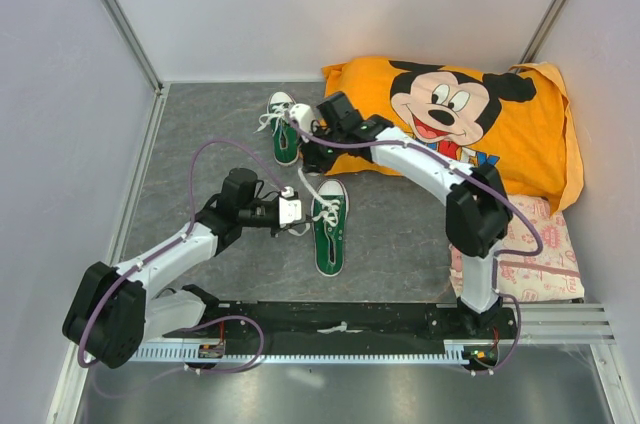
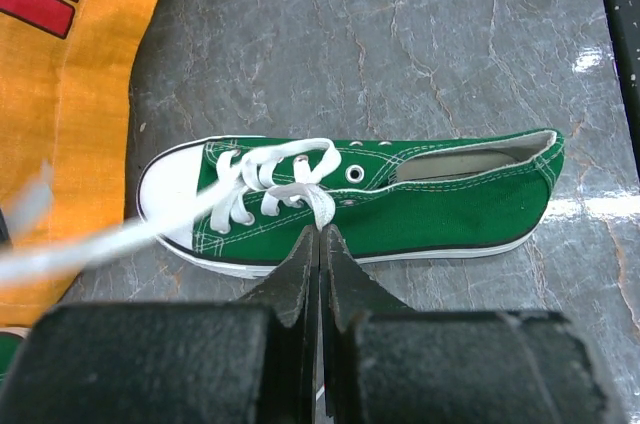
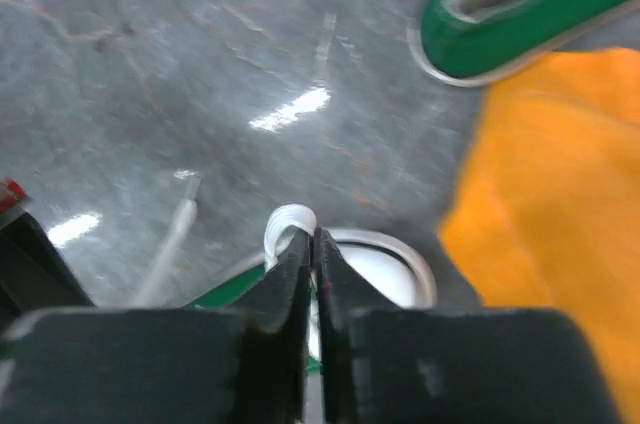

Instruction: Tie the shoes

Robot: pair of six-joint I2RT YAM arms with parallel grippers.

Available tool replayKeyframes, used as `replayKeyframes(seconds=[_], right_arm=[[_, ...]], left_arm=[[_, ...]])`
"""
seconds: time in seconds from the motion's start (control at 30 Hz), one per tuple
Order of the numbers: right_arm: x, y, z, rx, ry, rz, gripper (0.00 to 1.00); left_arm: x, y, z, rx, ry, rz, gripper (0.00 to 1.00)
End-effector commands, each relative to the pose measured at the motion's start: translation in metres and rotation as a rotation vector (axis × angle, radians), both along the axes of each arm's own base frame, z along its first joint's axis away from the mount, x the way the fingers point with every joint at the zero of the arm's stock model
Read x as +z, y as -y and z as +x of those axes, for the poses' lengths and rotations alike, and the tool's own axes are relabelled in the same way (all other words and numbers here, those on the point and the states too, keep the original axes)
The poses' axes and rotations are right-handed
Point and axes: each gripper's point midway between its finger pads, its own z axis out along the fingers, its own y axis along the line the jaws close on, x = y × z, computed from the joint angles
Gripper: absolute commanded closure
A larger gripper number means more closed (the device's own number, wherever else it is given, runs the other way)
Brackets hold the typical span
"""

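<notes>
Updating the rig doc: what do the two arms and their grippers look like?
The left arm and the right arm both have white link shells between bulky black joint housings, and a purple cable loops along each. The left gripper and right gripper are black, with two flat wedge-shaped fingers tapering to a point.

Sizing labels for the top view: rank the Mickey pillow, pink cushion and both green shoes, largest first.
Mickey pillow
pink cushion
near shoe and far shoe, unranked: the near one looks larger, perhaps only from nearness.
</notes>
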Motion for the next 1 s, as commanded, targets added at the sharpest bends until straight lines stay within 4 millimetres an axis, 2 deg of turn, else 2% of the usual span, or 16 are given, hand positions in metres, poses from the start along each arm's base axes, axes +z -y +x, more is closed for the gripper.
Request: replayKeyframes(seconds=[0.0, 0.03, 0.07, 0.13, 0.17, 0.23, 0.3, 0.43, 0.5, 0.6, 0.97], right_arm=[[0.017, -0.033, -0.012, 0.081, -0.035, 0.067, 0.7], [0.015, -0.028, -0.016, 0.096, -0.054, 0.035, 0.51], [0.016, -0.023, -0.017, 0.099, -0.059, 0.021, 0.44], [0.015, -0.005, -0.021, 0.093, -0.084, -0.008, 0.31], [0.026, 0.002, -0.023, 0.093, -0.069, 0.003, 0.28], [0.024, 0.018, -0.03, 0.087, -0.102, -0.004, 0.23], [0.032, 0.028, -0.04, 0.105, -0.111, 0.002, 0.23], [0.021, 0.04, -0.079, 0.156, -0.253, 0.009, 0.25], [0.016, 0.039, -0.095, 0.178, -0.326, 0.028, 0.27], [0.014, 0.039, -0.107, 0.194, -0.381, 0.05, 0.27], [-0.006, 0.026, -0.107, 0.168, -0.498, 0.075, 0.32]], left_arm=[[0.01, 0.003, 0.001, -0.026, 0.079, -0.025, 0.98], [0.011, 0.003, 0.003, -0.019, 0.078, -0.025, 0.98], [0.009, 0.003, 0.004, -0.008, 0.071, -0.022, 0.99], [0.009, 0.003, 0.006, 0.001, 0.067, -0.026, 0.98], [0.007, 0.003, 0.006, 0.0, 0.061, -0.026, 0.98], [0.008, 0.005, 0.008, 0.008, 0.063, -0.036, 0.98], [0.006, 0.006, 0.012, 0.017, 0.055, -0.034, 0.98], [0.004, 0.008, 0.018, 0.021, 0.062, -0.03, 0.98], [0.003, 0.01, 0.021, 0.021, 0.06, -0.028, 0.98], [0.002, 0.011, 0.023, 0.021, 0.057, -0.027, 0.99], [0.004, 0.011, 0.025, 0.038, 0.049, -0.041, 0.98]])
